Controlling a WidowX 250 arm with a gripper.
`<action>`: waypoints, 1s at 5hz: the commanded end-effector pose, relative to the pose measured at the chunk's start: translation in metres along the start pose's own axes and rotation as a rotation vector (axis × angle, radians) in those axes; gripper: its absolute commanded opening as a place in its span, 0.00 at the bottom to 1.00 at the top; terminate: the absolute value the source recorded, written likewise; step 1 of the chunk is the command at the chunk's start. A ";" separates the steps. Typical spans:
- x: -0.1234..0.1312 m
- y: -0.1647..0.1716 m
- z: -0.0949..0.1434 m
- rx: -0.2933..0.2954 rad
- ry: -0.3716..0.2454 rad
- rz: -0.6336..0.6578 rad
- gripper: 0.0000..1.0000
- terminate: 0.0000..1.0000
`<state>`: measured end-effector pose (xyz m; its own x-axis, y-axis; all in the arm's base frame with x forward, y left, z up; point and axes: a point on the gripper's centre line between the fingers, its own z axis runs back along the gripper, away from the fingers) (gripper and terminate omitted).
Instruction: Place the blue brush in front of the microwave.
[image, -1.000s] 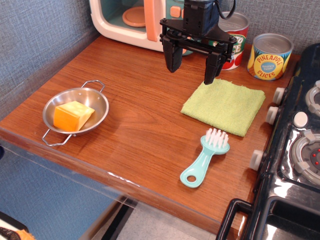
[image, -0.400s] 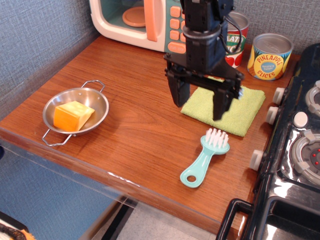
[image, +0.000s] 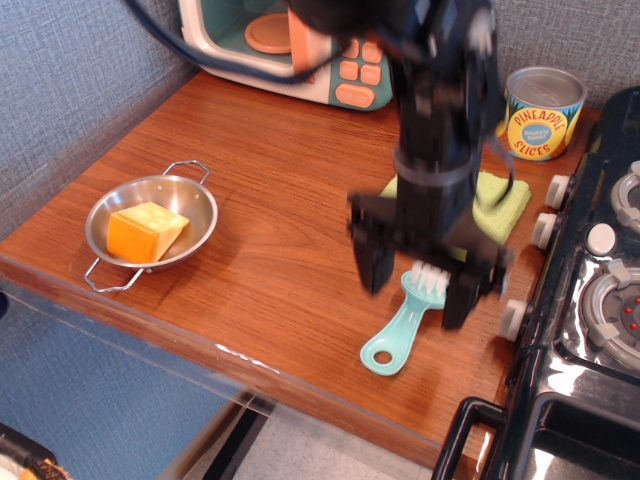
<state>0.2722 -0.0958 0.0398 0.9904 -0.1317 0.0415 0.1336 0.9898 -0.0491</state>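
Microwave (image: 300, 50) at back left; pineapple can (image: 540, 112) back right. Cloth (image: 500, 205) before can, brush (image: 402, 325) before cloth. Pan (image: 195, 195) far left, holding cheese block (image: 145, 231). Stove (image: 600, 300) rightmost.

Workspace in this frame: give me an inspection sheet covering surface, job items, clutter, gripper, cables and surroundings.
Surface: wooden counter, bare in the middle.
Job's things: blue brush lies flat near the front edge, bristles toward the back; microwave at the back, door shut.
Clutter: steel pan holding a cheese block; green cloth, partly hidden by the arm; pineapple can.
Grippers: gripper open, fingers either side of the brush head, blurred; contact cannot be told.
Cables: black cable across the microwave.
Surroundings: grey-blue walls; toy stove on the right.
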 end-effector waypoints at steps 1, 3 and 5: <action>0.013 -0.001 -0.022 0.121 -0.054 0.073 1.00 0.00; 0.020 0.002 -0.034 0.141 -0.067 0.085 1.00 0.00; 0.018 0.013 -0.043 0.102 -0.042 0.104 0.00 0.00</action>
<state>0.2955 -0.0952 0.0019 0.9945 -0.0296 0.1001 0.0264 0.9991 0.0331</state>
